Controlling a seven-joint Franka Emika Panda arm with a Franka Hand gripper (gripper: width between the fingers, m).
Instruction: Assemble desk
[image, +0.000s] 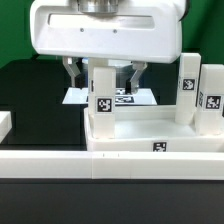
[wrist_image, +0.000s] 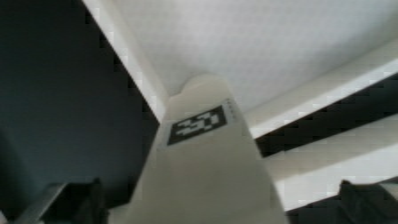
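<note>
Rail (image: 110, 160): long, low, white, lies nearest across the front of the table.
Desk top (image: 150, 125): white rimmed tray just behind the rail, square tag on its front wall.
Legs on top: two tagged legs stand upright at the exterior view's left; two more (image: 187, 88) (image: 211, 95) upright at the right.
Gripper (image: 101, 74): fingers apart, one on each side of a left leg's upper end; contact cannot be told.
Wrist view: same leg (wrist_image: 201, 160) rises between the dark fingertips (wrist_image: 68, 200).
Marker board (image: 78, 97): flat, white, behind the left legs.
</note>
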